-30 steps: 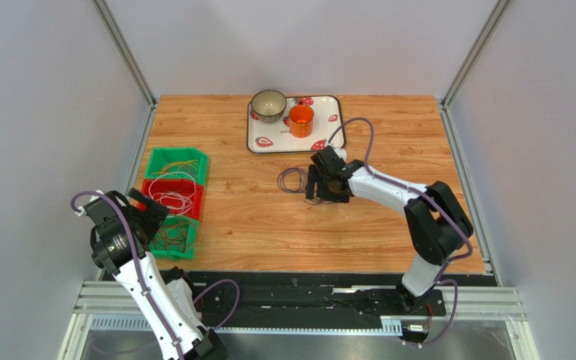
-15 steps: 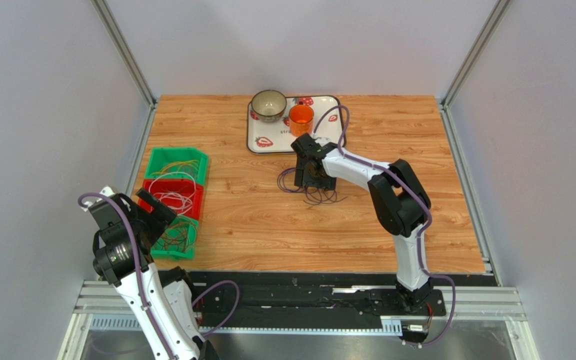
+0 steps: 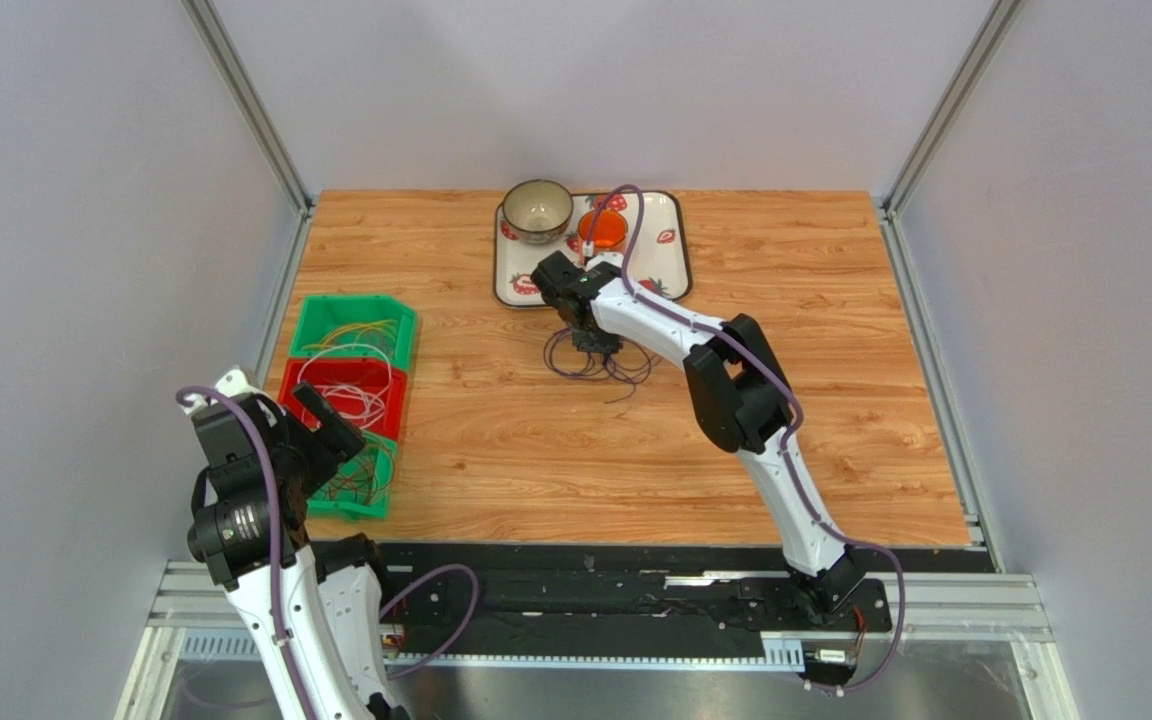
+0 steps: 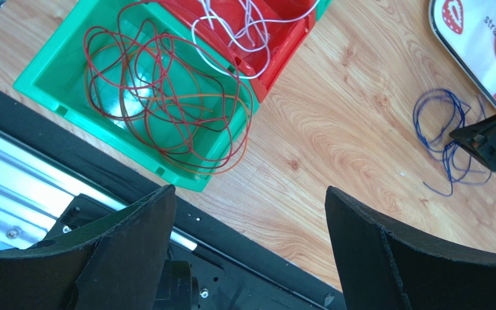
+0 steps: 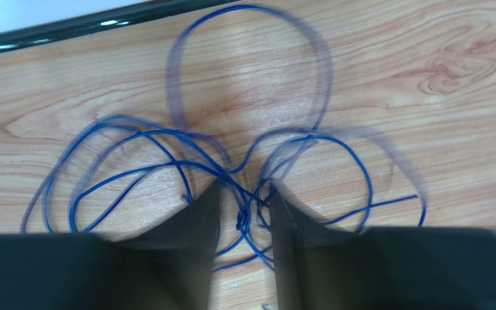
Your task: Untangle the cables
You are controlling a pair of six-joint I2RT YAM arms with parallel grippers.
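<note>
A loose tangle of thin purple-blue cable [image 3: 593, 365] lies on the wooden table just in front of the tray. My right gripper [image 3: 585, 342] is down on it. In the right wrist view its fingers [image 5: 245, 190] stand close together with a narrow gap, and several strands and a small knot of the cable [image 5: 241, 218] run through that gap. My left gripper [image 4: 249, 194] is open and empty, hovering at the near left beside the bins [image 3: 324, 425]. Dark red and orange cables [image 4: 160, 84] fill the nearest green bin, and white cables [image 4: 244, 26] fill the red one.
Three bins stand in a row at the left: green [image 3: 387, 312], red [image 3: 297, 375], green [image 3: 381, 503]. A strawberry-print tray [image 3: 668, 278] at the back holds a bowl [image 3: 537, 210] and an orange cup [image 3: 602, 228]. A black rail [image 3: 612, 578] runs along the near edge.
My right arm came down onto the purple-blue cable, and its jaws narrowed around the strands. The left arm shifted slightly, still open.
</note>
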